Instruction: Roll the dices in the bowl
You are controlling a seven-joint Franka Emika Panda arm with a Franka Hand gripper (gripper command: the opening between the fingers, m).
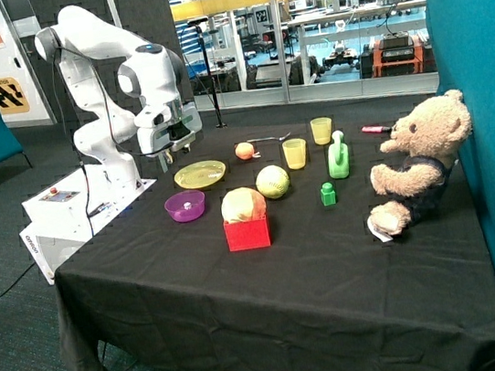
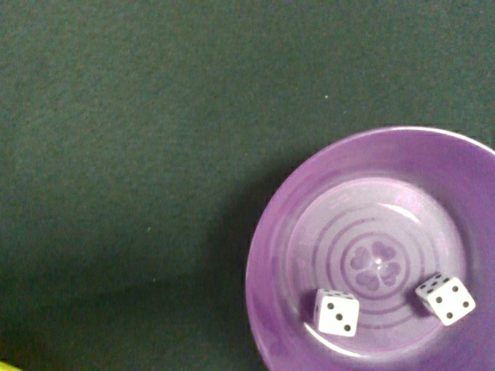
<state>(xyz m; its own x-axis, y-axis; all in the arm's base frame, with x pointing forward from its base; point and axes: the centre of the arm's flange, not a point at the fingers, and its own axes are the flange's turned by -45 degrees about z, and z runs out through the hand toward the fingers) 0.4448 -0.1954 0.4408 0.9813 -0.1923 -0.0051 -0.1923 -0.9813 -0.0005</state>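
Your gripper (image 1: 172, 150) hangs above the purple bowl (image 1: 185, 206), beside the yellow plate (image 1: 200, 175); the grip is open and empty. Only wrist view resolves two dices (image 2: 336, 312) lying inside the bowl.

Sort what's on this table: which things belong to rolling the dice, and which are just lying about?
Job: purple bowl, two dice inside it, gripper above the table.
Lying about: yellow plate, ball, red box, yellow cups, teddy bear.
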